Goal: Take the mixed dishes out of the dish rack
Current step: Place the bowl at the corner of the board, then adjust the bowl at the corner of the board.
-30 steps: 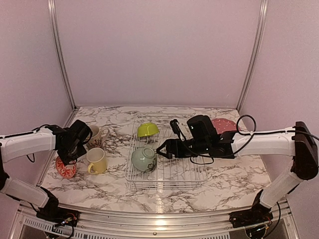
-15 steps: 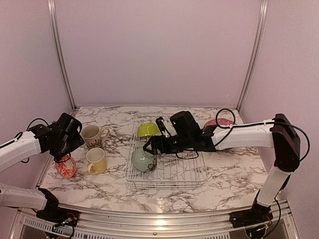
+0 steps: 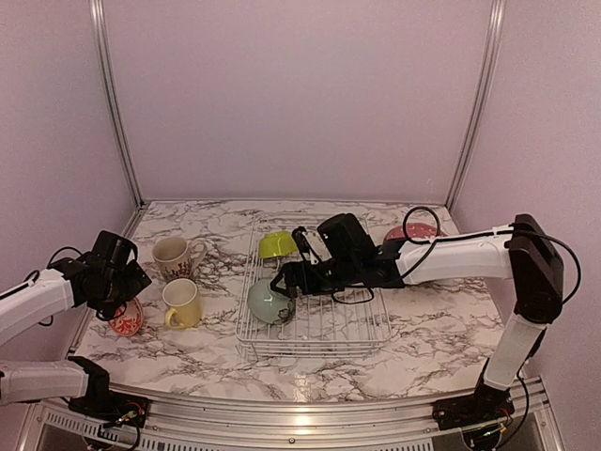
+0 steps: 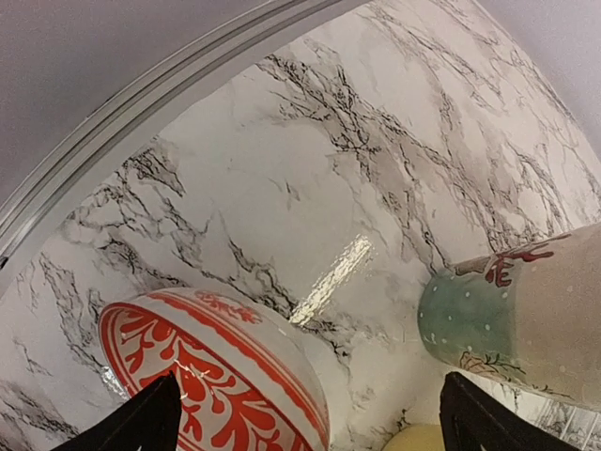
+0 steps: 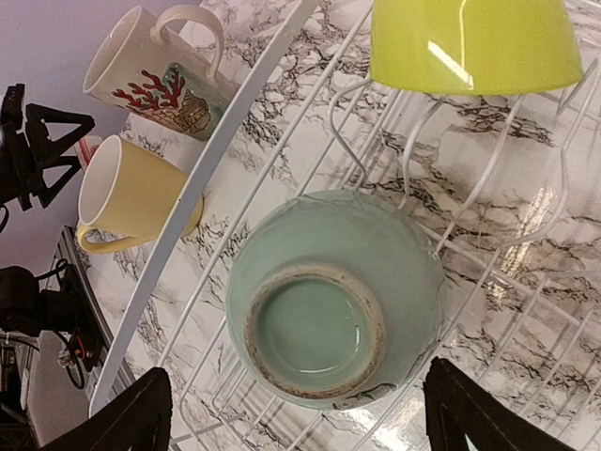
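Note:
The dish rack [image 3: 312, 354] holds an upside-down pale-green bowl [image 3: 267, 303] [image 5: 333, 301] and a lime bowl [image 3: 278, 244] [image 5: 470, 42]. My right gripper [image 3: 282, 284] [image 5: 300, 418] hangs open just over the pale-green bowl, a finger on either side, touching nothing. On the table to the left stand a cream patterned mug [image 3: 172, 256] [image 4: 526, 329], a yellow mug [image 3: 182, 303] and a red-patterned bowl [image 3: 124, 319] [image 4: 207, 366]. My left gripper [image 3: 119, 299] [image 4: 310, 423] is open above that bowl's rim and holds nothing.
A red plate [image 3: 413, 231] lies on the table behind the right arm, at the back right. The side wall and its metal rail [image 4: 141, 103] run close behind the red-patterned bowl. The rack's rim [image 5: 235, 150] separates the mugs from the bowls.
My left gripper has opened wider above the red-patterned bowl. My right arm has moved slightly left over the pale-green bowl.

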Motion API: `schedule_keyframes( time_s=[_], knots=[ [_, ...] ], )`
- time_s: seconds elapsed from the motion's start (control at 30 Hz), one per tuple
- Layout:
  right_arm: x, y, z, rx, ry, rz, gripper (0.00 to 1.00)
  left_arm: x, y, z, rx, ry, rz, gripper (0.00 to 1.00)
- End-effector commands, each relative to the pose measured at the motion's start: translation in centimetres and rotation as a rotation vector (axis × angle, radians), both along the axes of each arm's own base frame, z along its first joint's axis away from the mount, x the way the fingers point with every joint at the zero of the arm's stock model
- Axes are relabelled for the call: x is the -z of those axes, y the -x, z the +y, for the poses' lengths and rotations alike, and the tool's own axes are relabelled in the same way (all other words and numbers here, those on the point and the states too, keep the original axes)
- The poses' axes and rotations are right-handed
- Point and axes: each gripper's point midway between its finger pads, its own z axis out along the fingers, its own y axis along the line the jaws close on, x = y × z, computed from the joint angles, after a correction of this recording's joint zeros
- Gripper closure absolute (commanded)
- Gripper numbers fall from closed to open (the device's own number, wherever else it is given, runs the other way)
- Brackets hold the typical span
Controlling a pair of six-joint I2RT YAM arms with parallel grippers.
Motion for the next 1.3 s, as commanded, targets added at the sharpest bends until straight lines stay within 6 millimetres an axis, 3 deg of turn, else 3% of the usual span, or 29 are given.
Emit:
schedule_keyframes(
  time_s=[0.0,0.07,0.17,0.23,0.37,0.6,0.73,0.97,1.2,1.27],
  knots=[
    [-1.7,0.3,-0.3,-0.006,-0.014,-0.038,0.1,0.4,-2.0,-2.0,0.086,0.108,-0.033,0.04],
    [-1.8,0.4,-0.4,-0.003,-0.017,-0.04,0.11,1.4,-2.0,-1.9,0.076,0.127,-0.006,0.12],
    [-2.3,0.5,-0.7,0.001,-0.029,-0.049,0.11,2.1,-2.2,-1.4,0.058,0.168,-0.018,0.4],
    [-2.4,0.6,-0.9,0.005,-0.032,-0.052,0.11,2.0,-2.4,-0.7,0.043,0.172,-0.031,0.53],
    [-2.4,0.7,-1.1,0.006,-0.031,-0.053,0.12,1.6,-2.5,0.6,0.031,0.115,-0.001,0.68],
    [-2.7,0.8,-1.2,0.002,-0.036,-0.064,0.12,3.6,-1.9,1.5,0.099,0.051,0.212,1.0],
    [-2.6,0.9,-1.2,0.001,-0.049,-0.066,0.12,3.9,-2.1,2.2,0.157,-0.034,0.308,1.0],
    [-2.1,1.1,-1.2,-0.005,-0.044,-0.062,0.12,5.6,-2.1,1.7,0.253,-0.052,0.432,1.0],
    [-1.4,0.9,-1.0,-0.009,-0.036,-0.05,0.12,4.0,-2.2,-0.2,0.286,0.057,0.337,0.56],
    [-1.4,0.8,-0.8,-0.008,-0.036,-0.049,0.12,3.4,-2.0,-0.7,0.294,0.086,0.306,0.49]
  ],
)
